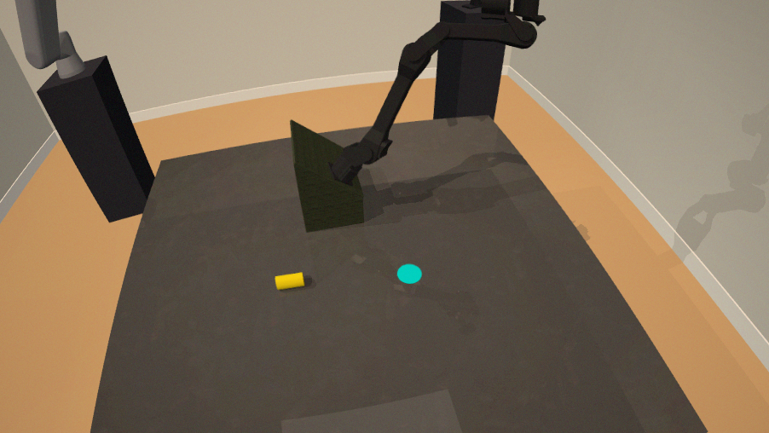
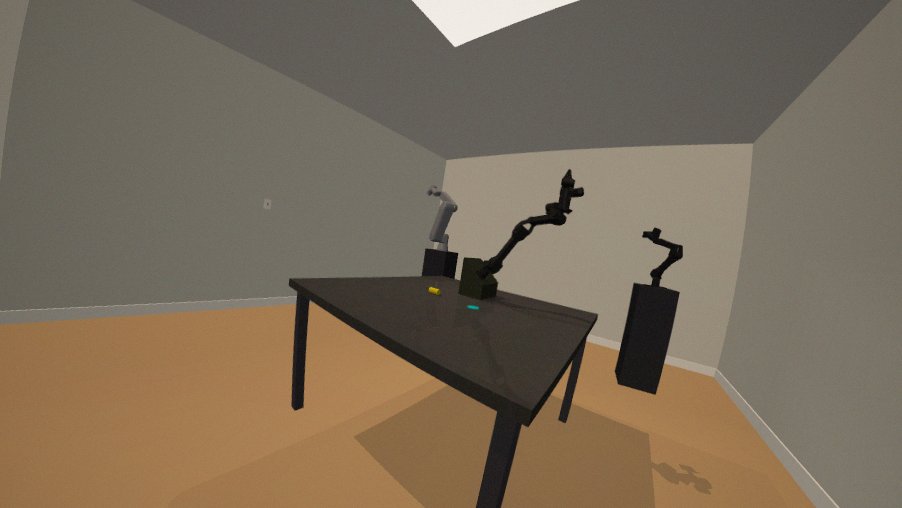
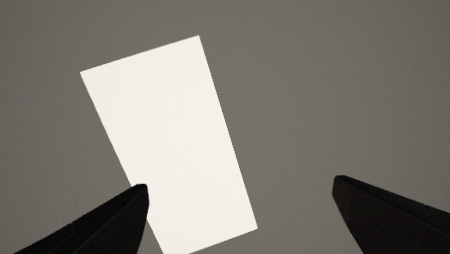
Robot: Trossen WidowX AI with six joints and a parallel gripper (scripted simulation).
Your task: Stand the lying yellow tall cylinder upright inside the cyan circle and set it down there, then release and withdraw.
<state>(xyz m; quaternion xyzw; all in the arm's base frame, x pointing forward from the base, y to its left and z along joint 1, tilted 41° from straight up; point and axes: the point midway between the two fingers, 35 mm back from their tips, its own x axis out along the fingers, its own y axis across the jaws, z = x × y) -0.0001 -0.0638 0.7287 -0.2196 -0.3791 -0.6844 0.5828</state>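
Observation:
The yellow cylinder [image 1: 289, 281] [image 2: 434, 290] lies on its side on the dark table. The flat cyan circle [image 1: 409, 274] [image 2: 472, 307] is on the table to its right in the top view, apart from it, with nothing on it. My gripper [image 2: 568, 171] [image 3: 242, 189] is raised high above the table and points up at the ceiling. Its fingers are wide open and empty in the wrist view. It is far from both the cylinder and the circle. In the top view the gripper is partly out of frame above the top edge.
A dark green block [image 1: 331, 206] [image 2: 477, 290] with a sloped face stands on the table [image 1: 215, 343] [image 2: 391, 321] and bears my arm's base. A grey arm [image 1: 40, 31] [image 2: 441, 220] stands on a black pedestal beyond the table. Another black arm [image 2: 669, 252] stands on a second pedestal [image 1: 468, 80] [image 2: 646, 334].

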